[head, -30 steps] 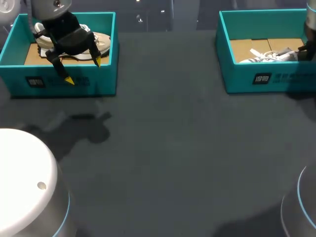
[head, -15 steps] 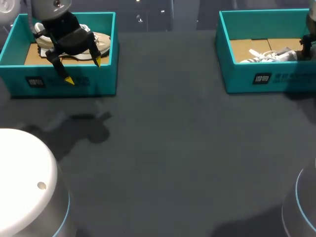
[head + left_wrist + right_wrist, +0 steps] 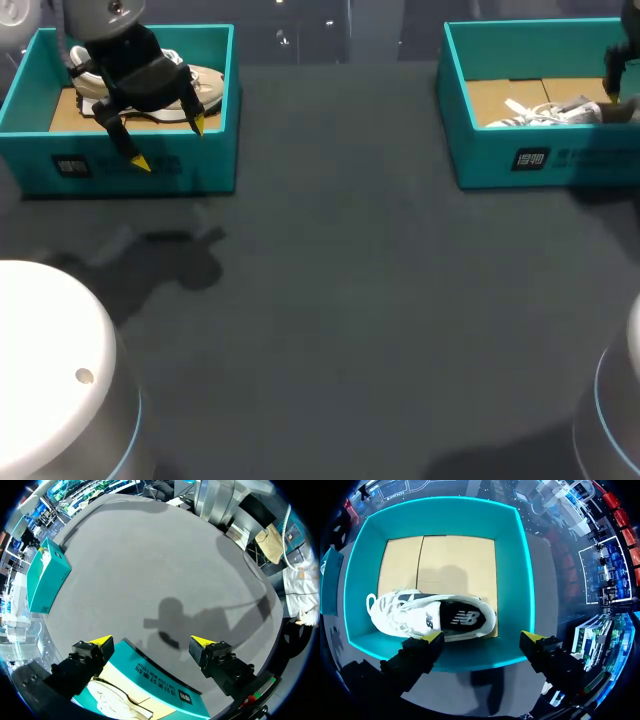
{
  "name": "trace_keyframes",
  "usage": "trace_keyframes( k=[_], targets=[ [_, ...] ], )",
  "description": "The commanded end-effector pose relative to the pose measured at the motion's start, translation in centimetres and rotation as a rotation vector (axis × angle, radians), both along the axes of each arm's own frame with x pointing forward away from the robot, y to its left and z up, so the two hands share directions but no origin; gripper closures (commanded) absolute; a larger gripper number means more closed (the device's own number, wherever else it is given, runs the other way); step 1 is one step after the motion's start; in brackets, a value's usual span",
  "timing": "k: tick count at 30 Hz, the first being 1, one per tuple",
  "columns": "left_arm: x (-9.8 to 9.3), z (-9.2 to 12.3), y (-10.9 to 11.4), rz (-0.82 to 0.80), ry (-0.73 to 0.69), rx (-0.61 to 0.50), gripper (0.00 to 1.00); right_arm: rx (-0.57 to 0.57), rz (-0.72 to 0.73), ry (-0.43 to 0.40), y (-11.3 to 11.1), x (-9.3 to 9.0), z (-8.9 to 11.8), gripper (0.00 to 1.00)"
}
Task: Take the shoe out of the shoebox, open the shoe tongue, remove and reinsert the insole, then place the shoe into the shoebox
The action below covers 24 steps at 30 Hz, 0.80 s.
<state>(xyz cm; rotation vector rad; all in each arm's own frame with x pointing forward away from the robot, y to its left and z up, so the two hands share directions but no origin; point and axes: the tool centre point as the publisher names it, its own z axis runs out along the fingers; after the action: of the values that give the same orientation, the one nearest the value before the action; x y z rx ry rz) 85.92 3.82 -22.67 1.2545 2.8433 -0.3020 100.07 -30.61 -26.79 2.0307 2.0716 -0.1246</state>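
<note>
A white shoe (image 3: 420,617) with a dark insole stands upright in the right teal shoebox (image 3: 515,570), near the wall closest to me. My right gripper (image 3: 482,637) hangs open above that wall, with nothing between its fingers. In the head view this shoe (image 3: 550,110) and box (image 3: 540,160) are at the back right, and only a bit of my right arm (image 3: 620,70) shows. A beige shoe (image 3: 205,85) lies in the left teal shoebox (image 3: 130,165). My left gripper (image 3: 169,143) is open above that box's front wall (image 3: 160,680).
Dark grey table (image 3: 350,300) stretches between the two boxes and toward the front. From the left wrist the right shoebox (image 3: 47,575) is seen far across the table. Pale rounded robot bases stand at the front left (image 3: 50,370) and front right (image 3: 615,410).
My right gripper has opened and drawn up and back from the white shoe, which stays in the box. My left arm has not moved.
</note>
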Motion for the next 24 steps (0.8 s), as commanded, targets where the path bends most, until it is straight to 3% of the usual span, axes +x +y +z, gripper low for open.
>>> trace_keyframes(
  k=[1,14,24],
  targets=[
    [0.0,0.0,0.0,-0.001,-0.001,0.003,0.00,0.026,0.005,-0.003,0.9,-1.9,3.1,0.00],
    [0.0,0.0,0.0,-0.001,-0.001,0.003,0.00,0.090,-0.002,-0.023,4.4,-6.4,6.7,0.00],
    [0.5,0.3,0.6,-0.027,-0.010,-0.014,0.00,0.157,0.041,-0.012,6.5,-7.4,7.6,0.00]
  ],
)
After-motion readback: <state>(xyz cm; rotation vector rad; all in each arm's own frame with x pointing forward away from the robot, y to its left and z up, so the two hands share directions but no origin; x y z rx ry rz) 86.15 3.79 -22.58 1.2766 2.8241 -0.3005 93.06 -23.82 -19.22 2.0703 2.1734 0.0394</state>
